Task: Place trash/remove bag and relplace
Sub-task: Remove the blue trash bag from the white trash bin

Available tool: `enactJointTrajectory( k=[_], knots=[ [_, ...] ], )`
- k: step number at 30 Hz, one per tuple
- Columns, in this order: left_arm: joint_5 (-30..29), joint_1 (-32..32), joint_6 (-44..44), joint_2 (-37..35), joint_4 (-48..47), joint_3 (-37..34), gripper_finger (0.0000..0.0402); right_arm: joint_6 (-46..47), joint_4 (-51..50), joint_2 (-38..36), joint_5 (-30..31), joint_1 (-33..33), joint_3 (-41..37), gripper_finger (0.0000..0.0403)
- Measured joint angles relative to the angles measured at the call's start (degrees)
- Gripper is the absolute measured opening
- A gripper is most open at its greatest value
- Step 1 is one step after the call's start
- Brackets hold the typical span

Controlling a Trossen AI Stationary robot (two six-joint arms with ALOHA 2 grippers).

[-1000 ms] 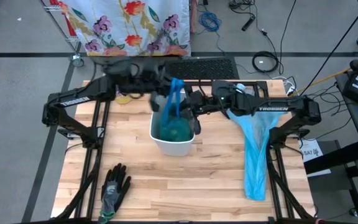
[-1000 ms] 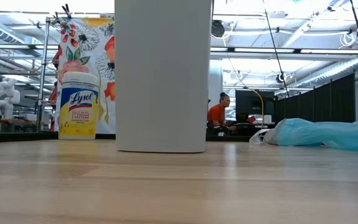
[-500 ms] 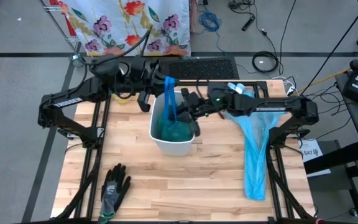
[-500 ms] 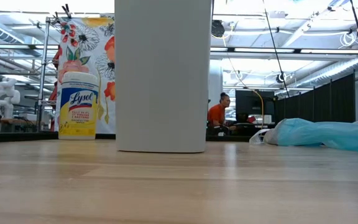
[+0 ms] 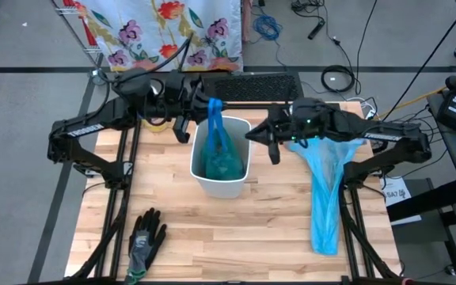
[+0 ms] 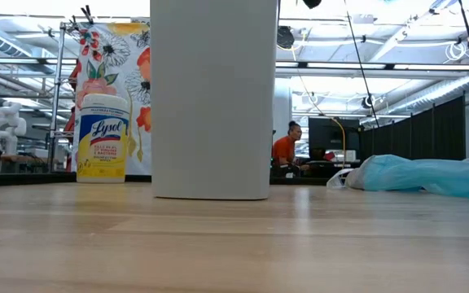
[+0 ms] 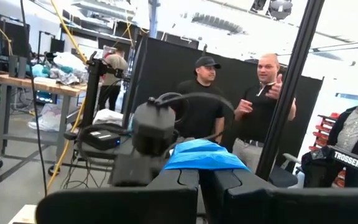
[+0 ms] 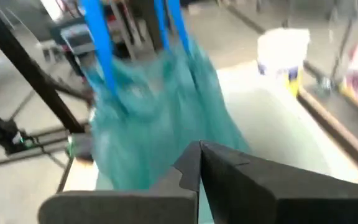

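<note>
A white bin (image 5: 240, 180) stands mid-table, shown as a tall white wall in the low view (image 6: 214, 98). A teal-blue bag (image 5: 222, 158) sits in it, its blue handles (image 8: 95, 37) drawn up above the rim. My left gripper (image 5: 207, 107) is shut on the bag's top, over the bin's far rim. My right gripper (image 5: 253, 134) is shut on nothing, just right of the bin, pointing at the bag (image 8: 160, 106). The trash is hidden. My left gripper pinches the bunched top of the bag (image 7: 204, 155) between its two shut fingers (image 7: 229, 186). The fingers come about level from the table's left side. The bag hangs below them with its handles (image 5: 214, 127) taut and its lower part inside the bin.
A second blue bag (image 5: 323, 194) lies stretched out on the table's right side, also seen in the low view (image 6: 430, 175). A black-and-grey glove (image 5: 145, 237) lies near the front left. A Lysol tub (image 6: 103, 137) stands at the far left. People stand beyond the table.
My right gripper has drawn back from the bin's right rim toward the table's right edge, keeping about the same height and rolling, still shut. The bag's held top has shifted slightly toward the table's left with my left gripper; the bin has stayed put.
</note>
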Motion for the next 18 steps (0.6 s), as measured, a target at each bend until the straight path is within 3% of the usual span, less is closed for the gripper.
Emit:
enactJointTrajectory(
  k=[6,18],
  knots=[
    [0.0,-0.1,0.0,-0.5,2.0,0.3,0.0004,0.1,-2.8,1.6,-0.4,2.7,0.0,0.0047],
    [0.1,-0.1,0.0,-0.5,-7.0,6.7,0.0004,-5.9,8.1,7.0,-1.6,3.9,0.0,0.0260]
  ],
)
